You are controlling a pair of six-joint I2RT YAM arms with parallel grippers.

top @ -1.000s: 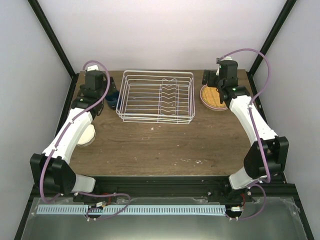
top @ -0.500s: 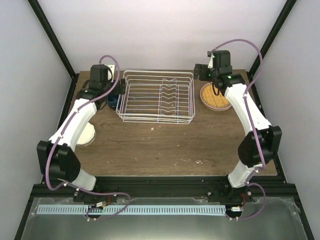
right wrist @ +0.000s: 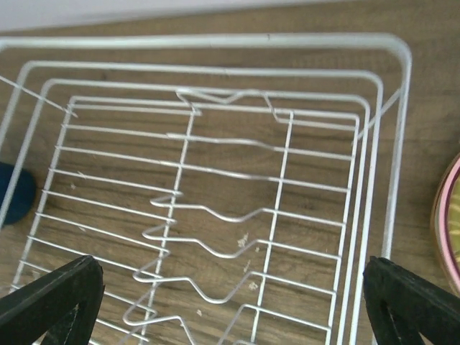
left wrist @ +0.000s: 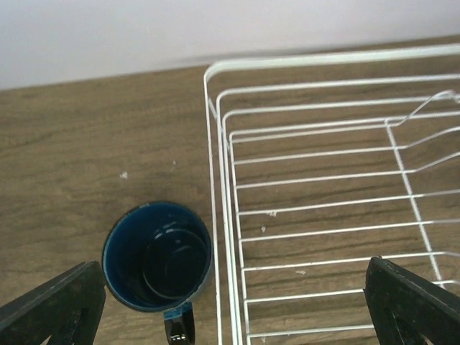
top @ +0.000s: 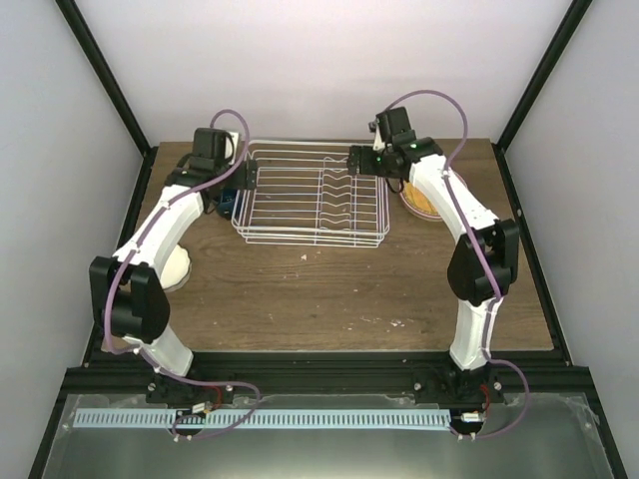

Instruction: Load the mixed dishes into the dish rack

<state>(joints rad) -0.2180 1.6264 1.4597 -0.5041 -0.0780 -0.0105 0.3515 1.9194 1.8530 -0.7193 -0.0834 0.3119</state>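
dish rack (top: 312,239): upper centre of the overhead view
mug (left wrist: 158,255): upright; just left of the rack
plates (top: 417,202): just right of the rack
left gripper (left wrist: 230,305): fingers wide; above the mug
right gripper (right wrist: 230,302): fingers wide; over the rack

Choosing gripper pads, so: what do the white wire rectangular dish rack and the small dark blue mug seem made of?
White wire rectangular dish rack: thin bent rods, uniformly smooth white, likely coated metal. Small dark blue mug: glossy, reflections inside, probably glazed ceramic; enamelled metal is possible.
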